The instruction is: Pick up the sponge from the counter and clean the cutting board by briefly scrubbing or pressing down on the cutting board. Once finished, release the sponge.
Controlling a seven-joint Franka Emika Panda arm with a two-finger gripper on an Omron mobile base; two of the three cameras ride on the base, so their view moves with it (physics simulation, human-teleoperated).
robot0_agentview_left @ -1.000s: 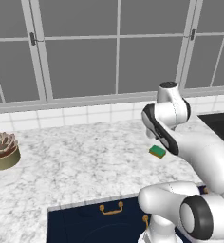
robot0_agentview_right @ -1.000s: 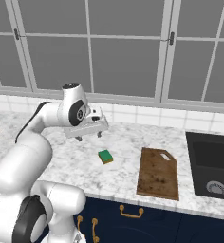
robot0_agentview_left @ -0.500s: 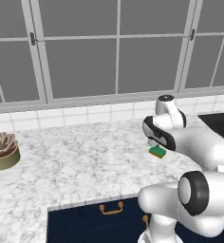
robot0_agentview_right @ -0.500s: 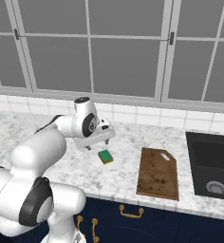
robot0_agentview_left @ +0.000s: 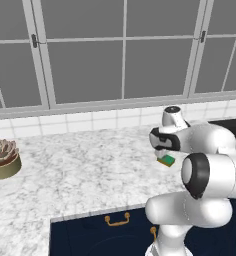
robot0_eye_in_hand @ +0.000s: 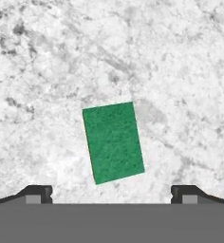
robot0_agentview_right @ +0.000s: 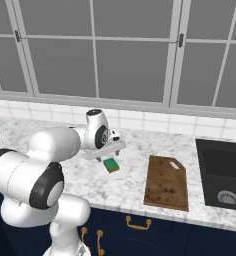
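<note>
The sponge [robot0_eye_in_hand: 114, 142] lies flat on the white marble counter [robot0_eye_in_hand: 47, 71], green side up, and looks a little rotated in the hand view. My gripper [robot0_eye_in_hand: 111, 194] hovers right above it, open, with one fingertip [robot0_eye_in_hand: 38, 192] on each side and nothing held. From the right base view the gripper [robot0_agentview_right: 111, 151] hangs just over the sponge [robot0_agentview_right: 110, 164], and the dark brown cutting board [robot0_agentview_right: 166, 182] lies to its right near the counter's front edge. The left base view has the sponge [robot0_agentview_left: 166, 160] under the gripper [robot0_agentview_left: 163, 149].
A black sink [robot0_agentview_right: 224, 172] is set into the counter right of the cutting board. A succulent in a bowl [robot0_agentview_left: 2, 159] stands far to the left. Windows and a tiled wall run along the back. Navy cabinets with brass handles [robot0_agentview_right: 138, 224] sit below.
The arm has folded down and the hand has dropped toward the counter, closing in over the sponge. The sponge and board have not moved.
</note>
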